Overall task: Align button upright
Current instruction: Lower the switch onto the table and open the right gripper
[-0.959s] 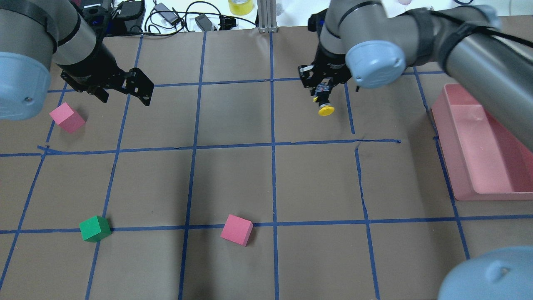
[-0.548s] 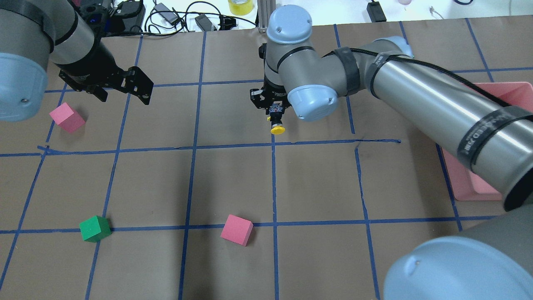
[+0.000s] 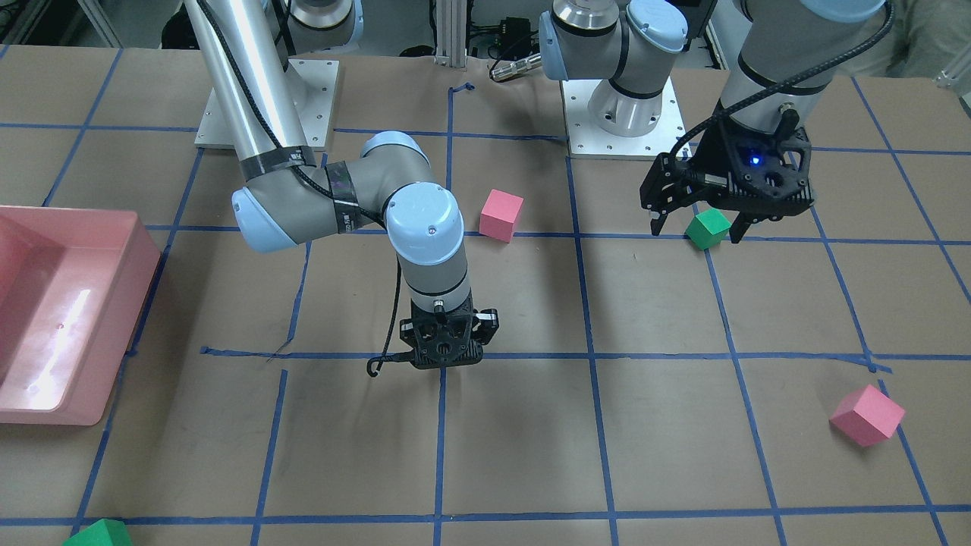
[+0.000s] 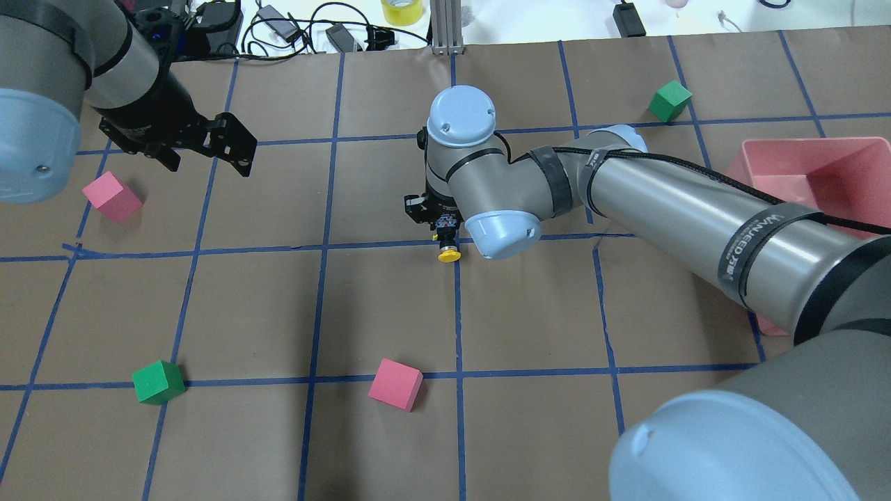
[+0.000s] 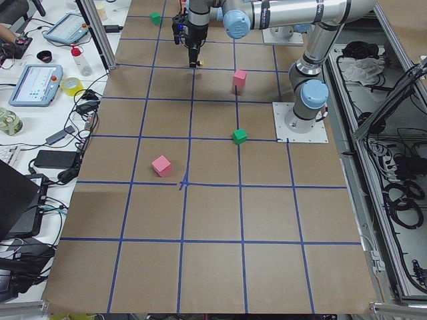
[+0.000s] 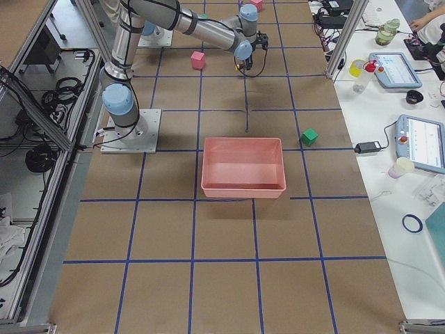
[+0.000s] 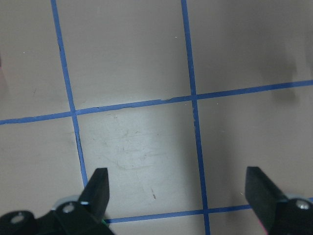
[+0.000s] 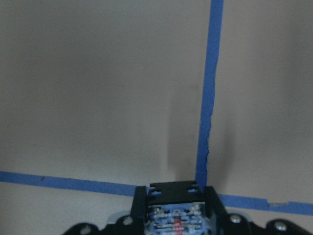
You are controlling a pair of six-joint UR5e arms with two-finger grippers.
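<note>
The button (image 4: 449, 254) has a yellow cap, a black body and a whitish block. It hangs cap-down in my right gripper (image 4: 445, 233), which is shut on it, low over a crossing of blue tape lines at the table's middle. The right wrist view shows the button's block (image 8: 177, 215) between the fingers. In the front-facing view the right gripper (image 3: 447, 356) hides the button. My left gripper (image 4: 207, 158) is open and empty, held high at the far left. It also shows in the front-facing view (image 3: 696, 226) and in the left wrist view (image 7: 178, 183).
Pink cubes lie at the far left (image 4: 113, 197) and near middle (image 4: 395, 383). Green cubes lie at the near left (image 4: 159, 381) and far right (image 4: 670, 100). A pink bin (image 4: 863, 149) stands at the right edge. Cables lie along the far edge.
My right arm has carried the button from the far right toward the table's middle and nearer the robot, and lower. My left arm has not moved.
</note>
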